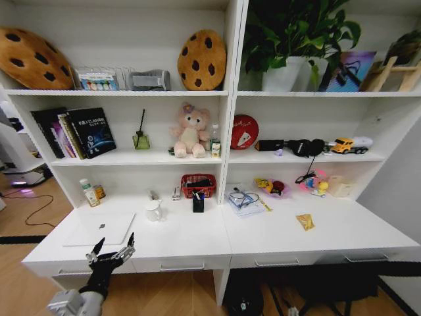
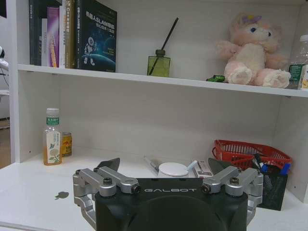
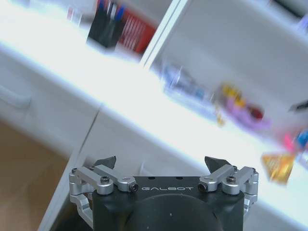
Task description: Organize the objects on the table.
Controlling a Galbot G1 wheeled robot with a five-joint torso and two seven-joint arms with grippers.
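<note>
One long white desk (image 1: 197,240) carries the closed silver laptop (image 1: 100,228) at its left end. The left gripper (image 1: 113,247), jaws spread and empty, hovers at the front edge near it. The right gripper (image 3: 161,163) is likewise spread.

Smooth glossy white table (image 1: 197,240), matt silver laptop (image 1: 100,228), red plastic-mesh basket (image 1: 198,185).

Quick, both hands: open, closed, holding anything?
Left hand: open, empty, at the desk's front edge by the laptop.
Right hand: open, empty, off the desk's front.
</note>
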